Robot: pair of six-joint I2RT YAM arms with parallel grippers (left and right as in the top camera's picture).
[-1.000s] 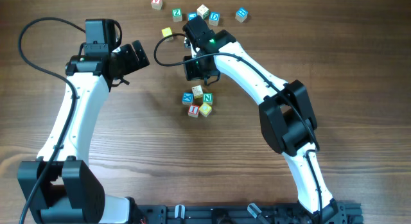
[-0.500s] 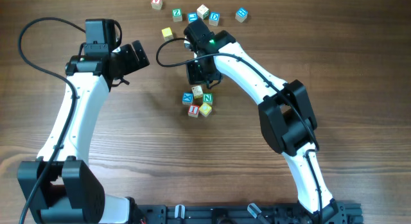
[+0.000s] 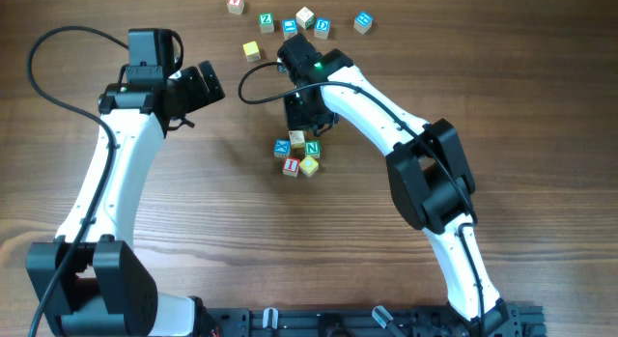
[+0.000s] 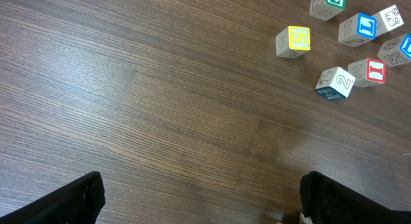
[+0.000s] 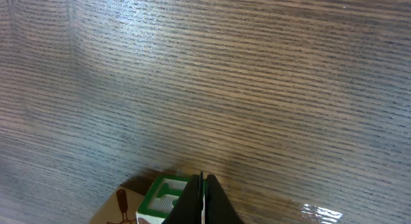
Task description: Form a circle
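Observation:
The circle (image 3: 297, 153) is a tight ring of five small letter cubes at mid-table: blue (image 3: 282, 147), cream (image 3: 296, 138), green (image 3: 312, 148), red (image 3: 291, 166) and yellow (image 3: 309, 165). My right gripper (image 3: 309, 131) is shut with nothing in it, its tip at the ring's far edge by the cream and green cubes. In the right wrist view the shut right gripper (image 5: 202, 199) partly covers the green-faced cube (image 5: 166, 192), with the cream cube (image 5: 115, 208) to its left. My left gripper (image 3: 217, 89) hovers open to the left, well apart from the ring, over bare wood (image 4: 202, 201).
Several loose letter cubes lie scattered along the far edge, from a red one (image 3: 236, 3) to a blue one (image 3: 363, 22), with a white one (image 3: 251, 50) nearest. Several letter cubes (image 4: 293, 42) show at the upper right of the left wrist view. A black cable (image 3: 253, 86) loops beside the right wrist.
My right gripper has slid slightly nearer and to the right, closing on the ring's far edge. The cubes and the left arm have not visibly moved.

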